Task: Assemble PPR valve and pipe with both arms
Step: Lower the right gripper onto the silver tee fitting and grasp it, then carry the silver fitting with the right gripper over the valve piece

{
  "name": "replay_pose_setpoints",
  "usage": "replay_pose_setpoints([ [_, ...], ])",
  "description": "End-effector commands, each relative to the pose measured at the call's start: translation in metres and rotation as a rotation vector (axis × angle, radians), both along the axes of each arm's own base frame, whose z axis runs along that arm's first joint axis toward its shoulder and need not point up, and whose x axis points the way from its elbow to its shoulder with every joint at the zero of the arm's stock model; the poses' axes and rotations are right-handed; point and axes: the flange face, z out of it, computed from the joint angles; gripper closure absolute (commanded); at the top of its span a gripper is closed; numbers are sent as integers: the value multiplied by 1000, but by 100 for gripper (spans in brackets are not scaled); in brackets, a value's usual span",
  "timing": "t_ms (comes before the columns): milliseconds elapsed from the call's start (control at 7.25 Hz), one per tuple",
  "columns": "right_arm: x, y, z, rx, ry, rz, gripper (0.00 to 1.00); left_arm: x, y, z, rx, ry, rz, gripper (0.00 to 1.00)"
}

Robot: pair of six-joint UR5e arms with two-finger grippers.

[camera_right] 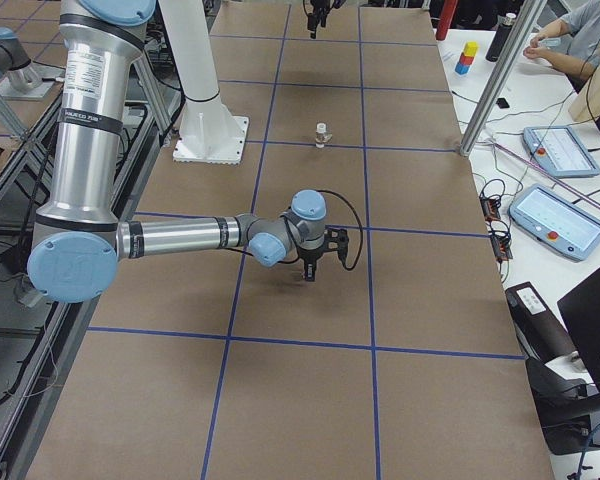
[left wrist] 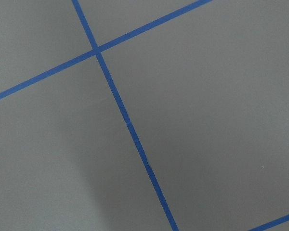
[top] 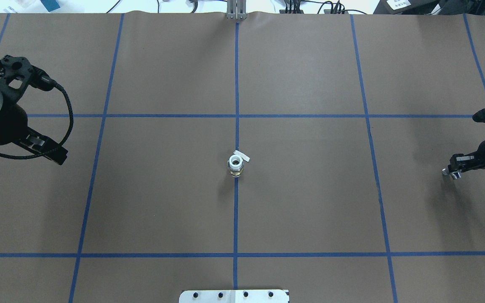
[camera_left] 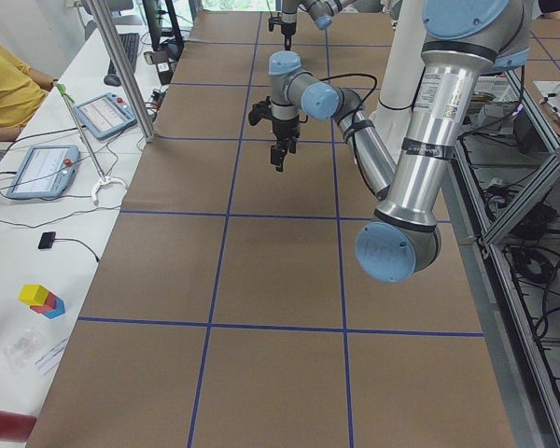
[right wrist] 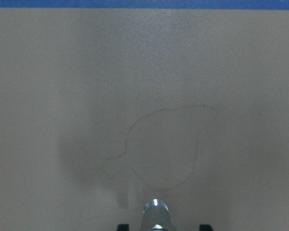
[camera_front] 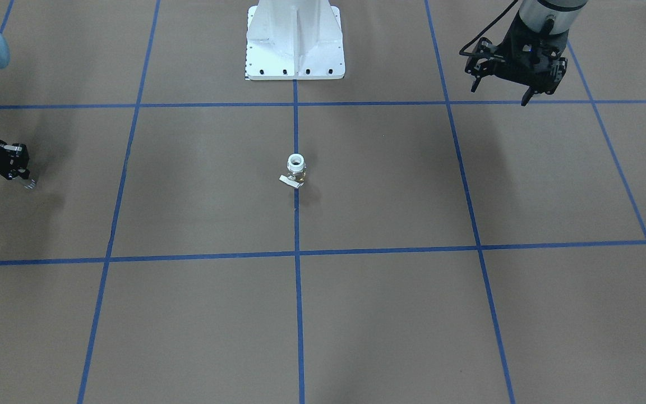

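The PPR valve (camera_front: 296,171) stands upright at the table's centre on the blue middle line, white socket up and flat white handle at its side; it also shows in the overhead view (top: 235,163) and the right side view (camera_right: 321,132). My right gripper (camera_front: 26,179) (top: 452,171) is closing on the small silver pipe (camera_front: 31,184) (top: 453,175), low over the table far to the valve's side. The right wrist view shows the pipe (right wrist: 155,211) between the fingertips. My left gripper (camera_front: 501,92) (top: 11,65) is open and empty, raised, far off on the other side.
The white robot base plate (camera_front: 295,50) (top: 234,296) sits at the robot's edge. Blue tape lines (left wrist: 125,118) grid the brown table. A metal post (top: 236,10) stands at the far edge. Tablets (camera_right: 555,220) and cables lie on the operators' side table.
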Motion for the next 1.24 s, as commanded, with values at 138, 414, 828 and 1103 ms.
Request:
replay_pose_setpoints([
  [138,-4,0,-28,5,-52,-17,100,-2,-1,1,-4,-2,-5,0],
  [414,-10,-28,-86,-34,-77,-2,100,-30,-11,23,-34,-36,-68,0],
  [828,-34,-62,-206,-117,-79,69,100,-131,-26,83,-53,-86,-192,0],
  [1103,-63,-54,-255,-171,-122,110,100,-184,-32,129,-94,-57,-167,0],
])
